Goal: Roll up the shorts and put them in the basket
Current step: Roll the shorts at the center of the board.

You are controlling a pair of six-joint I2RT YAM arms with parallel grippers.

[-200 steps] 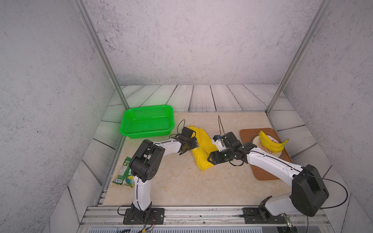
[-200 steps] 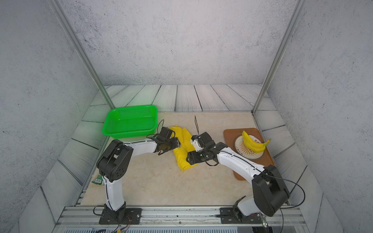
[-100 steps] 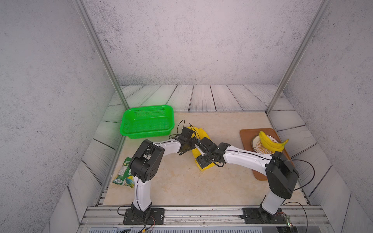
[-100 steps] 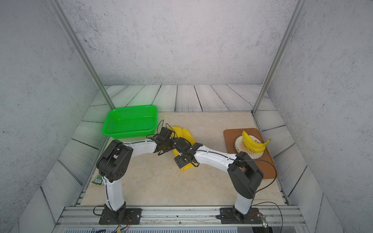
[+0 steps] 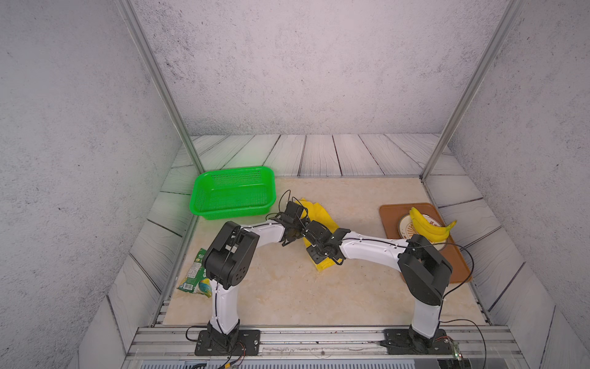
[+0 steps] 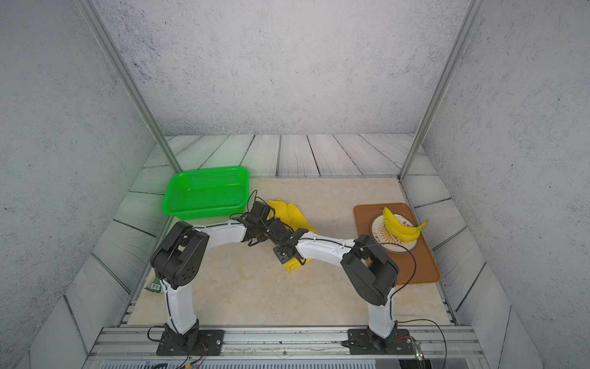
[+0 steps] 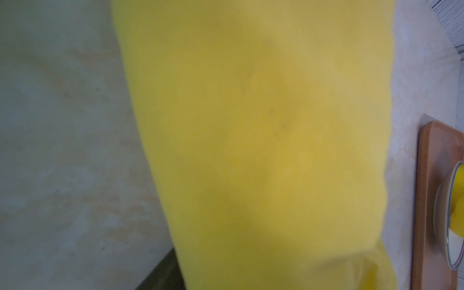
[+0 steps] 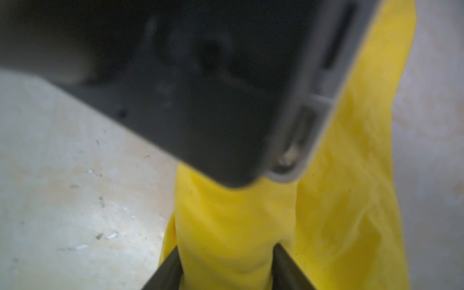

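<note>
On the beige tabletop our right pincer is closing on a fold of the shorts, while the left pincer just beside it, whose grip we cannot tell, could collide and disturb it.

Green basket, snack packet, bananas on a plate atop tray.

The beige marbled tabletop lies bare in front between the arm bases and along the far edge. Mid-table, the white left arm and white right arm meet over the yellow fabric shorts. A green perforated plastic basket blocks the far left, a brown tray with yellow bananas the right.
</note>
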